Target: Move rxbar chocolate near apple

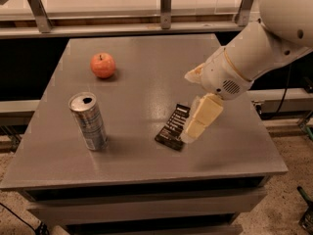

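Rxbar chocolate [171,129] is seen lying flat on the grey table [146,48], printed side up, well apart from the apple [103,65]. It lies to the right of the apple and much nearer the table's front edge. Its long axis is slanted, so that neither end is aimed straight at the apple. Nothing is stacked on it, and its flatness leaves little to be grasped except its edges.

The gripper [190,104] is held to the right of the apple and further forward, just over the bar's right side. Its two cream fingers are spread apart and nothing is held between them. The lower finger [203,117] is pointed down at the bar's right edge and overlaps it in the view, but whether the wrapper is touched cannot be told. This tilted, low pose is judged to be an approach for a pinch across the bar's narrow width, which the spread jaws would allow.

A silver can [88,121] stands upright in front of the apple and slightly to its left. It is kept out of the straight line between bar and apple, so a carry toward the apple need not pass over it.

The task is judged to be at its beginning: the bar is not yet lifted and the gap to the apple is not yet closed.
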Available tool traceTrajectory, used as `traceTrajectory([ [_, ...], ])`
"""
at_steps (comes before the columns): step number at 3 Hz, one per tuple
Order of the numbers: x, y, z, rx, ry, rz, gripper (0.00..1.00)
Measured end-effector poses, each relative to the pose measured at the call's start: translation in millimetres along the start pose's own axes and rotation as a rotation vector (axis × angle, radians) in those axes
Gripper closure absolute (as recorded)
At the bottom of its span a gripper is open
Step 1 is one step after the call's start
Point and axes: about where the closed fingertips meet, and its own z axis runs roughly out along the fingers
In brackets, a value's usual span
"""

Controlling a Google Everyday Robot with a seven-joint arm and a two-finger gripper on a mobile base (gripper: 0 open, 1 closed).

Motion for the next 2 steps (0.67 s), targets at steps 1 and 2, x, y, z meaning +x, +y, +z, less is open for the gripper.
traceTrajectory([
  [1, -0.3, 17.9, 15.8, 0.004, 0.006, 0.013, 0.00],
  [2, 3.2, 21.5, 31.6, 0.031, 0.006, 0.032, 0.00],
])
